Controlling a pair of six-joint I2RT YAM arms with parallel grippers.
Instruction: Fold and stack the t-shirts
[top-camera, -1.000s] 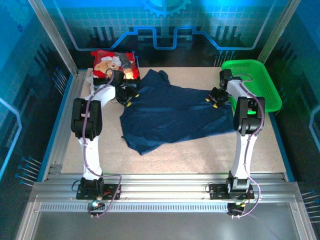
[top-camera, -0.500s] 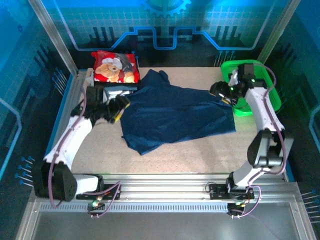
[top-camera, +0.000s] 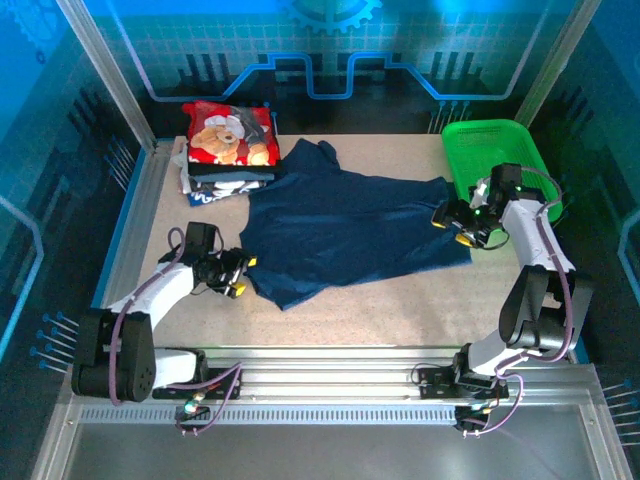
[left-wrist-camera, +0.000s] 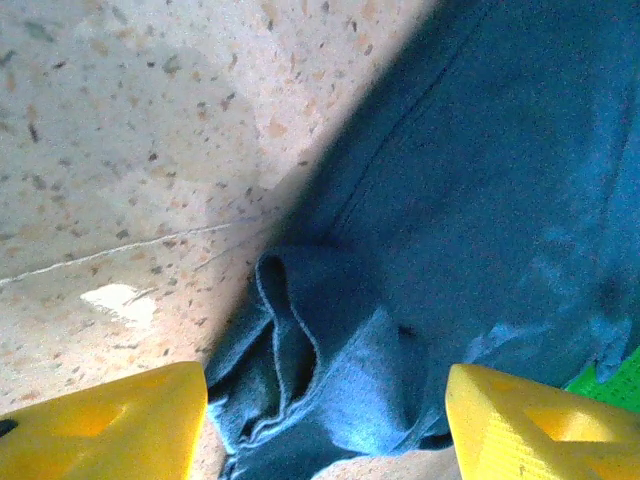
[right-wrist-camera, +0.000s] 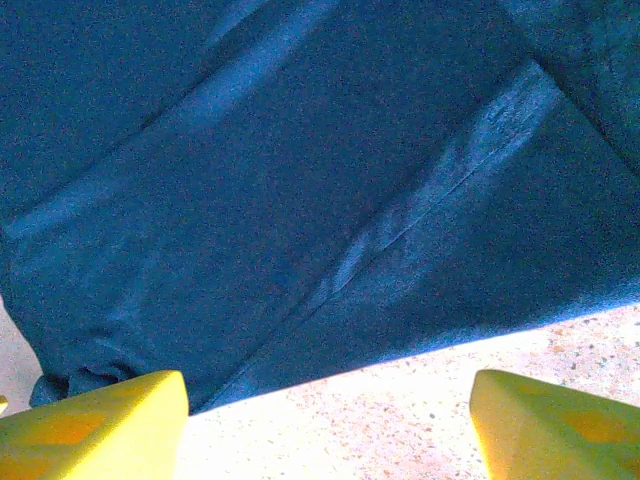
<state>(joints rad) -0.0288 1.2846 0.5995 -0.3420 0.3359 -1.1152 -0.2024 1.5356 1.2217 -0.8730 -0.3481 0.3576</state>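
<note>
A navy blue t-shirt (top-camera: 350, 225) lies spread flat across the middle of the table. At the back left sits a stack of folded t-shirts with a red teddy-bear one (top-camera: 228, 135) on top. My left gripper (top-camera: 240, 276) is open and low at the navy shirt's front left edge. Its yellow fingertips (left-wrist-camera: 100, 425) stand either side of a bunched fold of the cloth (left-wrist-camera: 320, 370). My right gripper (top-camera: 450, 230) is open at the shirt's right edge. In the right wrist view the shirt's hem (right-wrist-camera: 400, 330) runs just beyond the open gripper (right-wrist-camera: 325, 430), with bare table between the fingers.
A green mesh basket (top-camera: 505, 150) stands at the back right, just behind the right arm. The speckled tabletop (top-camera: 400, 300) shows bare along the front of the shirt. Metal rails (top-camera: 140, 215) border the left side and the near edge.
The left arm has swung from the back-left stack down to the shirt's front left edge. The right arm has come from the basket side to the shirt's right edge.
</note>
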